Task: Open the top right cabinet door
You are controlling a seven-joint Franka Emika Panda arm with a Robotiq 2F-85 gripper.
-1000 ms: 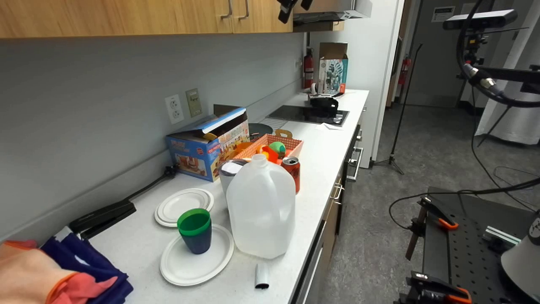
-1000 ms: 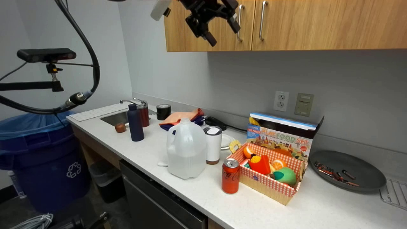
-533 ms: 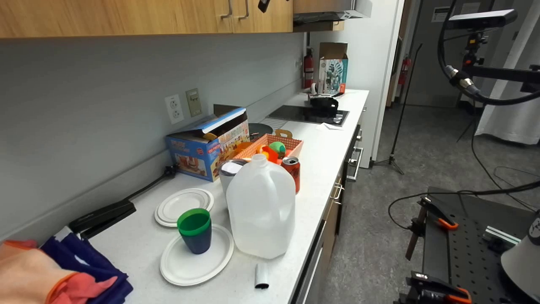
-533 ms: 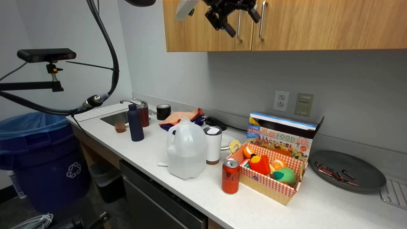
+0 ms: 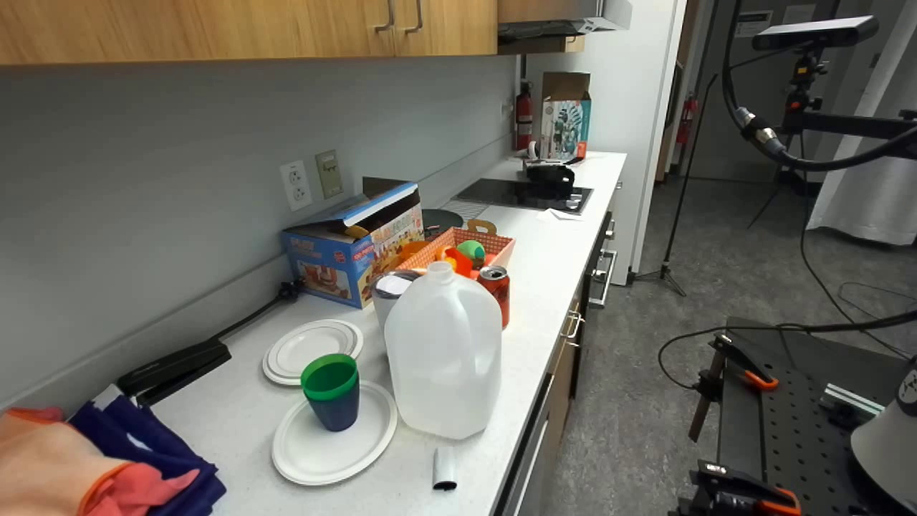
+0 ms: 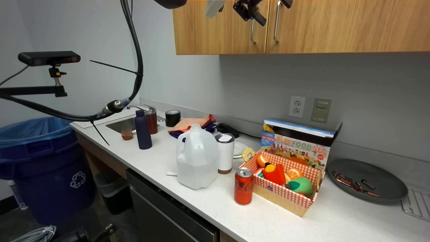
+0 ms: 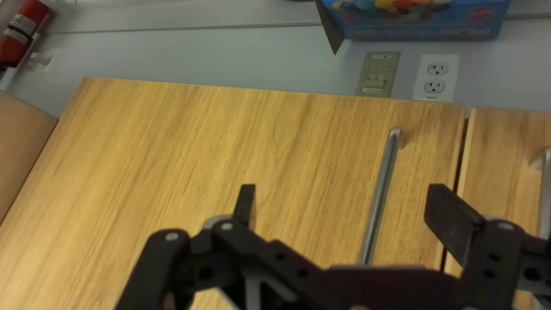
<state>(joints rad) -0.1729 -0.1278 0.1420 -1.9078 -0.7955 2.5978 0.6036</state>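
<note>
The top right cabinet door (image 6: 349,27) is flat light-brown wood and stands shut; it also shows in an exterior view (image 5: 458,29) and fills much of the wrist view (image 7: 275,142). Its silver bar handle (image 7: 381,193) is near the seam with the neighbouring door (image 7: 490,172); the handle also shows in both exterior views (image 6: 277,22) (image 5: 417,16). My gripper (image 7: 340,191) is open and empty in front of the doors. In the wrist view the handle appears between the two fingers, apart from both. The gripper (image 6: 274,10) is at the top edge of an exterior view.
Below on the white counter (image 6: 289,225) stand a plastic jug (image 6: 197,158), a white tumbler (image 6: 225,153), a red can (image 6: 244,186), a play-food basket (image 6: 282,196) and a box (image 5: 322,261). A range hood (image 5: 544,29) is beside the cabinet. A cable loop (image 6: 137,67) hangs from the arm.
My gripper has moved up and toward the right door's handle in an exterior view, and has left the top of the other view where it showed before. The cable has swung along. The doors have not moved.
</note>
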